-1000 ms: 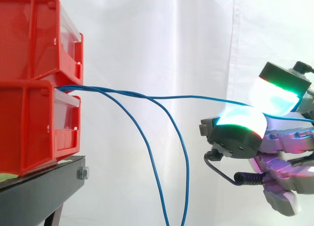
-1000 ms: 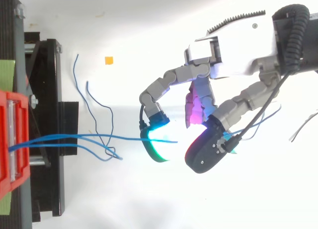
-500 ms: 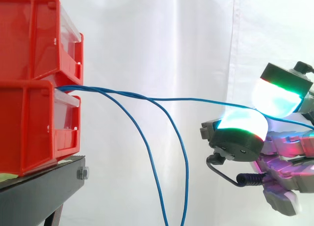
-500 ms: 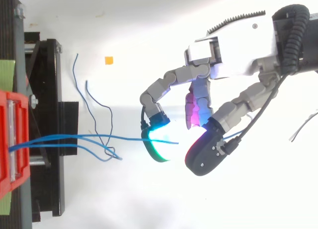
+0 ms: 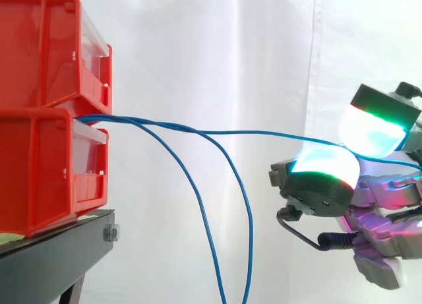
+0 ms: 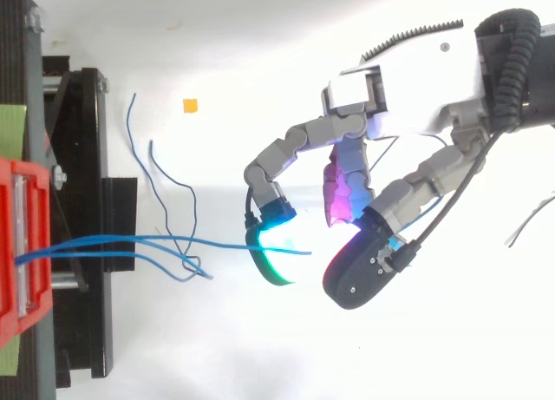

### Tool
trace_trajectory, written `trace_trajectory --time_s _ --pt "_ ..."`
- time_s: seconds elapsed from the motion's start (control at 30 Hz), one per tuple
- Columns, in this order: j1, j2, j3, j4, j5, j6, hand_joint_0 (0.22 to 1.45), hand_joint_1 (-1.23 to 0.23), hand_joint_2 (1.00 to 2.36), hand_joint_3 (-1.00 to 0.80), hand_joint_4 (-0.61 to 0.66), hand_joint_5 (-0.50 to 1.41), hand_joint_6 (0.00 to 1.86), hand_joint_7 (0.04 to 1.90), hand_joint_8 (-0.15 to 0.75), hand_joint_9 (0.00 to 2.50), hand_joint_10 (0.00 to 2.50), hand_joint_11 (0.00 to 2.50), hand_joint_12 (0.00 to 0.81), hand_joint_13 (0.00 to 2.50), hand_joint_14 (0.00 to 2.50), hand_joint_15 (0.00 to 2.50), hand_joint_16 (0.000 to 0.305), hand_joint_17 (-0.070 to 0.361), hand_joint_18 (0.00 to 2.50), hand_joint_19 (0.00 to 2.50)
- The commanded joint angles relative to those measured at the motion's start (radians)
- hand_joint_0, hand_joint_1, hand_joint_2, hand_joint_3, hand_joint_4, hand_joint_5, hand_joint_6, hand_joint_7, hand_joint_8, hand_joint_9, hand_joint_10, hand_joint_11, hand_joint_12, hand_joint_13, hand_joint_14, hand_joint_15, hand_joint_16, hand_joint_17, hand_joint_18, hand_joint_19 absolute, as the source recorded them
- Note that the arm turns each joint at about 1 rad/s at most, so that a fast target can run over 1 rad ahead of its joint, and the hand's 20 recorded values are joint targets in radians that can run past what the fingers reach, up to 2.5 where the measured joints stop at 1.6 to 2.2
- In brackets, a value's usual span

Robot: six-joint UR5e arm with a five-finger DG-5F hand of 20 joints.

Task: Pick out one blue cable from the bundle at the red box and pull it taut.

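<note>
Blue cable (image 5: pixel 264 132) leaves the gap above the red box (image 5: pixel 39 165) at left, which sits on the black bench (image 5: pixel 53 251). It runs almost level to the right, into the hand (image 6: pixel 408 88).

Hand: fingers curled, cable nipped between two glowing pads (image 5: pixel 323 162). It comes out again behind them toward the right edge of the side view.

Two slack cables (image 5: pixel 198 205) from the same bundle droop down, well apart from the hand.

Handling, my judgement: thin, light and limp, with smooth insulation, so it may slide through the pads under load. The present hold, well away from the box, looks sensible. The pull should go right, along the cable's own line, and gently, since the anchoring inside the box is hidden.

Against the frames a second and half a second ago, the hand sits in nearly the same spot. The span keeps its faint sag, so it is not yet taut.
</note>
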State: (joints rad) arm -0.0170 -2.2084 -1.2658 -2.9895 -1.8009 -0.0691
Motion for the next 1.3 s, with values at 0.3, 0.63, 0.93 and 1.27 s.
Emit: trace_trajectory --time_s 0.3,0.63,0.93,1.27 --pt "-0.001 0.000 0.000 -0.002 0.000 -0.001 0.53 -0.77 1.28 -0.23 -0.10 0.12 0.51 1.27 0.185 1.63 0.02 0.48 0.344 1.16 0.01 0.49 0.052 0.117 0.95 0.51" --pt "-0.006 0.001 0.000 -0.003 -0.006 -0.001 0.43 -0.66 1.67 -0.26 -0.12 0.12 0.51 1.34 0.200 1.64 0.02 0.46 0.366 1.16 0.01 0.43 0.057 0.129 0.99 0.46" --pt "-0.009 0.001 -0.001 -0.003 -0.006 -0.001 0.43 -0.67 1.67 -0.29 -0.11 0.12 0.51 1.36 0.212 1.62 0.02 0.46 0.368 1.13 0.01 0.42 0.058 0.130 1.00 0.47" --pt "-0.011 0.000 -0.001 -0.003 -0.006 -0.001 0.50 -0.76 1.23 -0.23 -0.10 0.10 0.51 1.38 0.228 1.58 0.02 0.49 0.369 1.10 0.01 0.43 0.057 0.128 0.96 0.48"
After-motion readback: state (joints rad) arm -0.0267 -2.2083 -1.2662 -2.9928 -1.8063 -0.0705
